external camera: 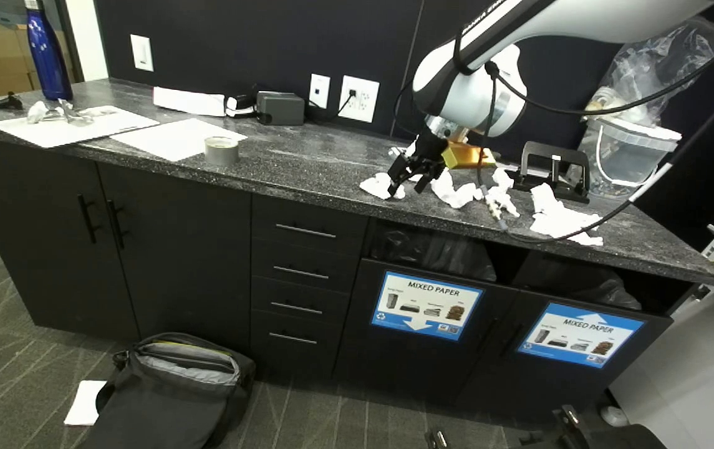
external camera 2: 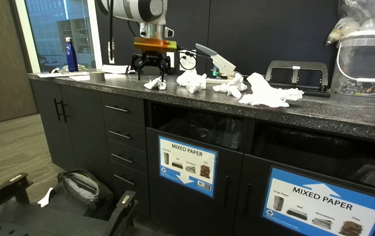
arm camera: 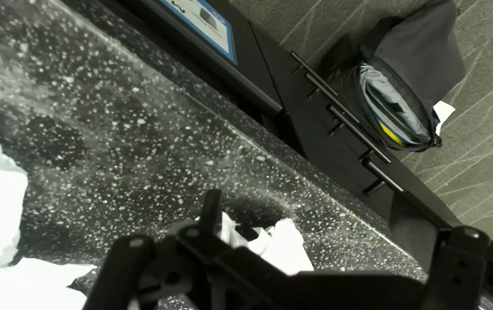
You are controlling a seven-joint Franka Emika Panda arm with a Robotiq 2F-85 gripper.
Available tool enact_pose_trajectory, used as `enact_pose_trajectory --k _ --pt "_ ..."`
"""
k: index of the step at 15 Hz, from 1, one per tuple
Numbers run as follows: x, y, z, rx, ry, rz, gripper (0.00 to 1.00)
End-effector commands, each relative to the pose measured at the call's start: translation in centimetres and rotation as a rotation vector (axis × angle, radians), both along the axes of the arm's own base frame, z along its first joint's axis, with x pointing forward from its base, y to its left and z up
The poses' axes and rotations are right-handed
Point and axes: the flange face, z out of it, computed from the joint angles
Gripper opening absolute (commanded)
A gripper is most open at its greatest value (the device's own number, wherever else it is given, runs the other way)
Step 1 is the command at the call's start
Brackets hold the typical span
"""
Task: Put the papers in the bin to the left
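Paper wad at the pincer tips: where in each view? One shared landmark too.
In an exterior view: paper wad slightly right of and above center, partly behind the pincer.
In an exterior view: paper wad upper half, left of center.
Wrist view: paper wad below and slightly right of center, partly behind the pincer.
Shared landmark: dark open bag, lower left in both exterior views, upper right in wrist view.

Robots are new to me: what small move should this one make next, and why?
Probably edge the open, black, two-fingered tool sideways to centre it over the nearest crumpled white paper wad: in the wrist view, the ungripped wad appears nearer one finger.
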Motion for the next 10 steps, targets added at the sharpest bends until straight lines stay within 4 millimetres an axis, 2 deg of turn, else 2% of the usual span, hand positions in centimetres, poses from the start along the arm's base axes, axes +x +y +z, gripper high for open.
enact_pose_trajectory --k 1,6,10 --pt "2.9 0.8 -0.8 -0.009 -0.039 0.032 1.0" --pt "4.5 1.7 -1.8 -0.007 -0.064 0.059 1.0" --pt "5.4 1.3 -2.3 -0.045 -0.101 0.074 1.0"
